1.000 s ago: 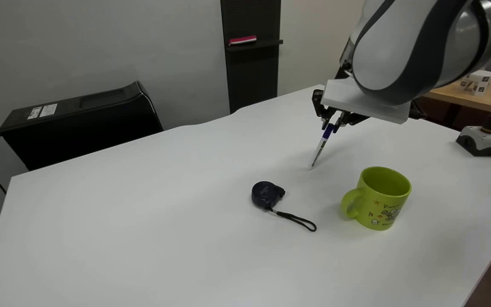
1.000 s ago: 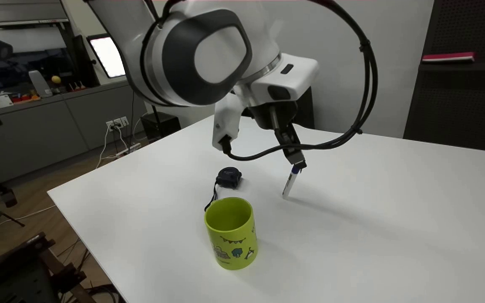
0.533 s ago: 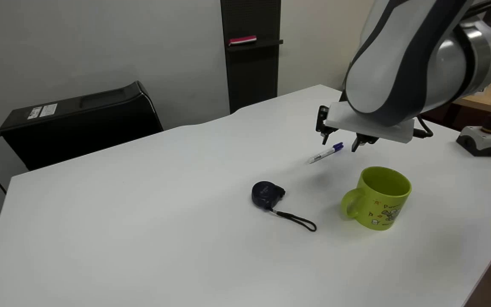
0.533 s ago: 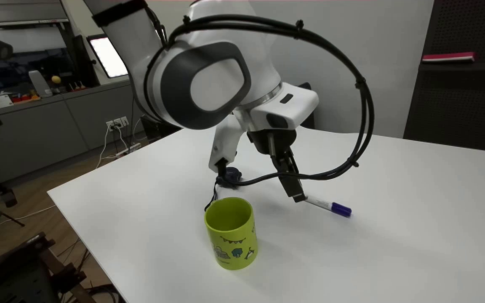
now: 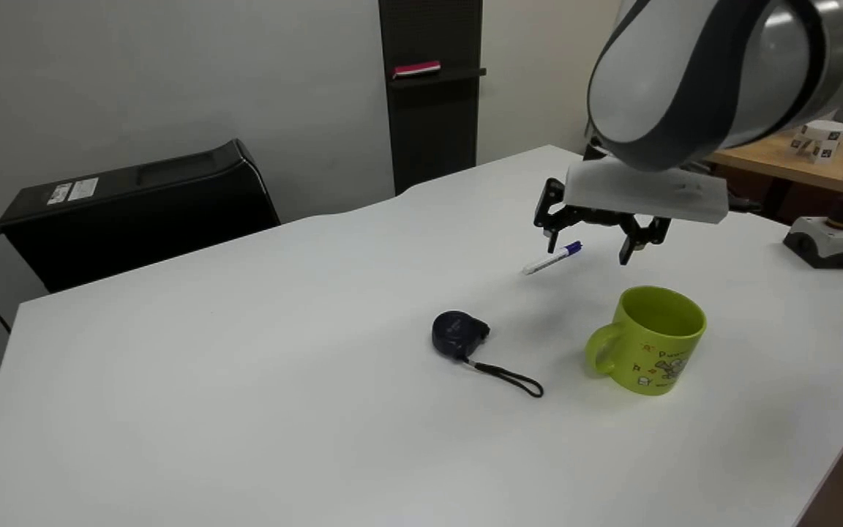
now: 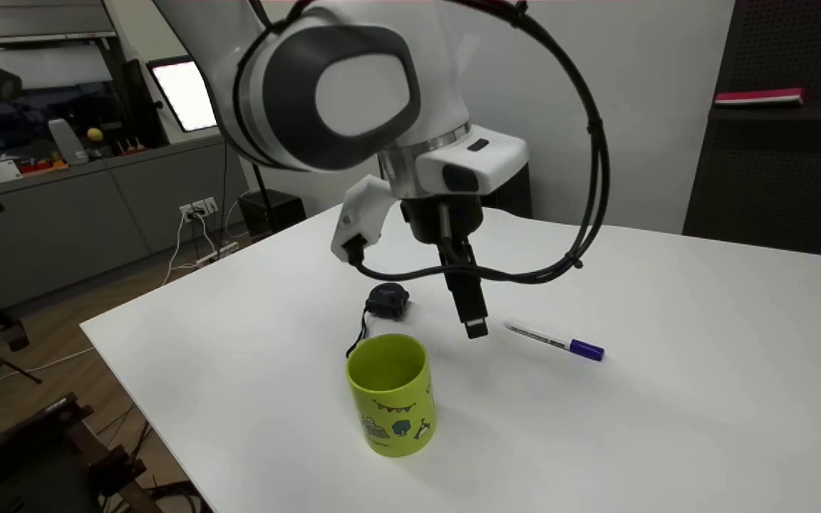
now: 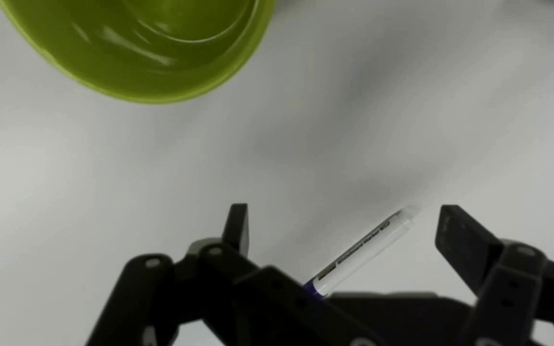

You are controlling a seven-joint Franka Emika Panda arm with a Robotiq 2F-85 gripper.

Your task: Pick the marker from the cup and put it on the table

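The white marker (image 5: 549, 260) with a blue cap lies flat on the white table (image 5: 246, 380), apart from the cup. In an exterior view the same marker (image 6: 553, 341) points its cap away from the arm. Above the table my gripper (image 5: 588, 252) is open wide, holding nothing. From the wrist view, the marker (image 7: 363, 251) shows below and between the spread fingers (image 7: 467, 240), its cap partly hidden behind the gripper's linkage. The green cup (image 5: 659, 359) stands upright in both exterior views, with nothing seen inside; its rim (image 7: 157, 96) fills the wrist view's upper left.
A dark tape measure (image 5: 455, 334) with a black strap lies near the cup's handle side. A black box-like device (image 5: 143, 208) stands beyond the table's far edge. The grey switch box (image 5: 831, 243) sits near the table's edge. A loop of cable (image 6: 589, 206) hangs off the arm.
My gripper has opened and let go of the marker, which was tilted in its fingers and now lies flat. The gripper first dipped, then rose a little clear of it.
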